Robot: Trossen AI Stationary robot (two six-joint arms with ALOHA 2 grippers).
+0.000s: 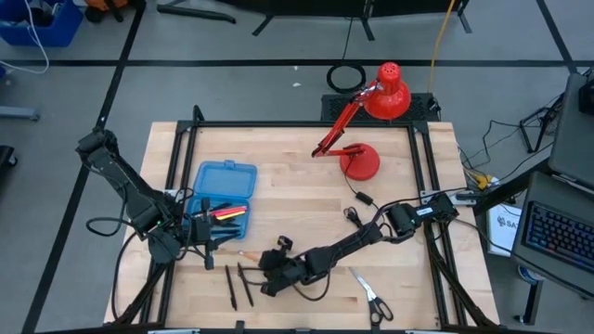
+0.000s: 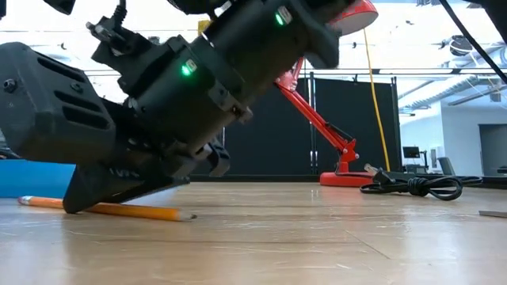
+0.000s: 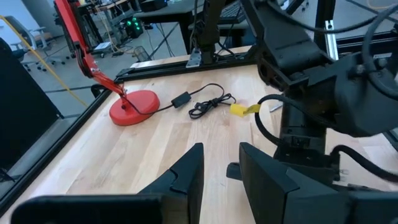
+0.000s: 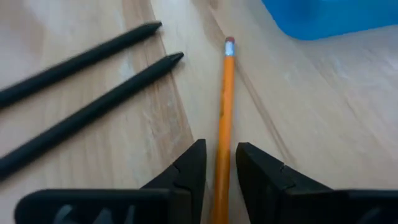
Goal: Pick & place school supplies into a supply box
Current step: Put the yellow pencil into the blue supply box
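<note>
An orange pencil (image 4: 225, 99) lies flat on the table near its front edge, eraser end toward the blue supply box (image 1: 225, 186). My right gripper (image 4: 221, 168) is down at the table, slanting forward, one finger on either side of the pencil's shaft. A thin strip of wood shows between finger and pencil, so the gripper is open. In the low view its lower fingertip (image 2: 79, 198) stands at the pencil (image 2: 135, 210). The box lies open with pink and orange supplies (image 1: 227, 212) inside. My left gripper (image 3: 221, 162) hovers open beside the box's near end (image 1: 202, 230), holding nothing.
Two black pens (image 4: 81, 59) (image 4: 87, 112) lie just beside the pencil. Scissors (image 1: 371, 295) lie near the front edge to the right. A red desk lamp (image 1: 360, 162) stands at the back, its black cable (image 1: 357, 213) coiled mid-table.
</note>
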